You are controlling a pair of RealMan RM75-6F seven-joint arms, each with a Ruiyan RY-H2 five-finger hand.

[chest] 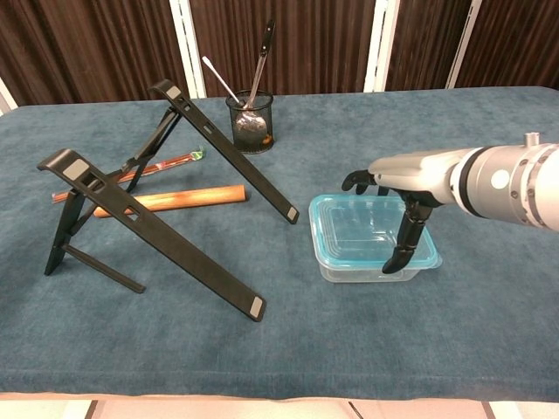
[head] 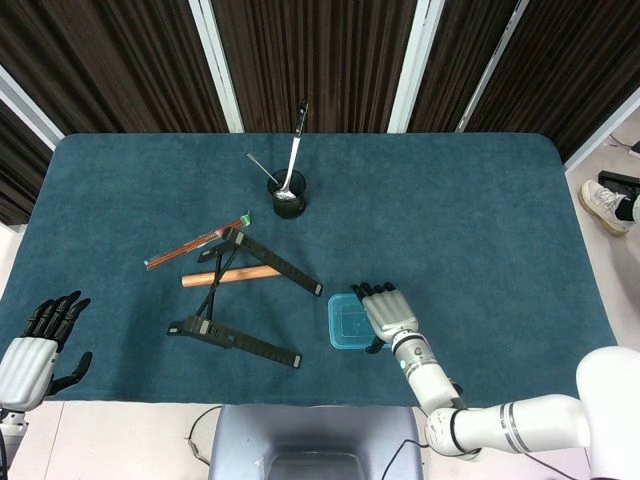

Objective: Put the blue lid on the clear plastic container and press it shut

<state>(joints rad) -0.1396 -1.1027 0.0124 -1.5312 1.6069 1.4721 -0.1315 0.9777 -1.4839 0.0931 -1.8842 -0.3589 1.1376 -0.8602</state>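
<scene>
The clear plastic container (head: 343, 325) (chest: 362, 253) sits near the table's front edge, right of centre, with the blue lid (chest: 358, 229) lying on top of it. My right hand (head: 389, 311) (chest: 409, 175) hovers over its right part, palm down. The thumb (chest: 403, 244) reaches down to the near right rim and touches it. The other fingers (chest: 356, 181) spread just above the far rim. My left hand (head: 35, 345) hangs off the table's front left corner, fingers apart and empty; the chest view does not show it.
One black folding stand with two arms stands (head: 278, 263) (head: 238, 340) (chest: 148, 231) left of the container. A wooden stick (head: 230, 276) (chest: 166, 199) lies between them and a red rod (head: 195, 241) behind the far arm. A black cup (head: 289, 196) (chest: 251, 122) with utensils sits at the back centre.
</scene>
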